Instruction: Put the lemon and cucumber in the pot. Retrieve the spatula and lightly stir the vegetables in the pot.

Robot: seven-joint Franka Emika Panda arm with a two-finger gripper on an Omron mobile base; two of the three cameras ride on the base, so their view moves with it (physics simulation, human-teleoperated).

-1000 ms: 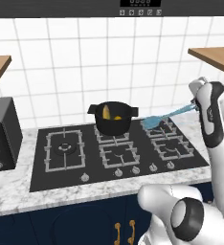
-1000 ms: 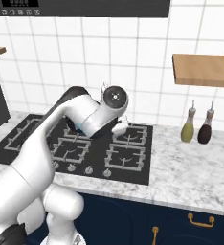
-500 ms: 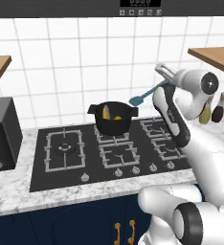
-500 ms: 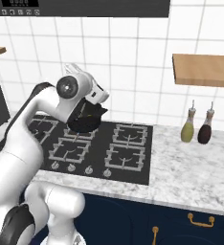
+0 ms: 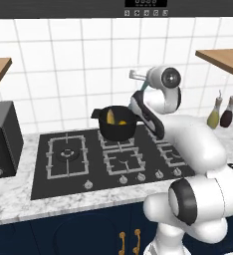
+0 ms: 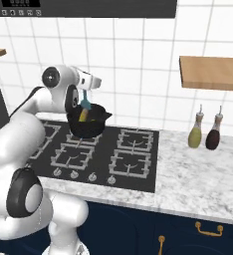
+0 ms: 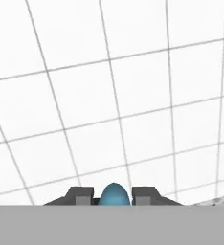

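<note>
While your end effector (image 7: 113,195) is pinching the teal spatula (image 6: 85,105) by its handle, the blade hangs down at the rim of the black pot (image 5: 116,127). You have the pot sitting on a far burner of the hob (image 5: 63,169), which lies in the marble worktop (image 6: 203,177), close to the tiled wall (image 7: 133,95). You can see the yellowish cucumber (image 5: 110,117) and the small lemon (image 5: 122,122) inside the pot, side by side.
</note>
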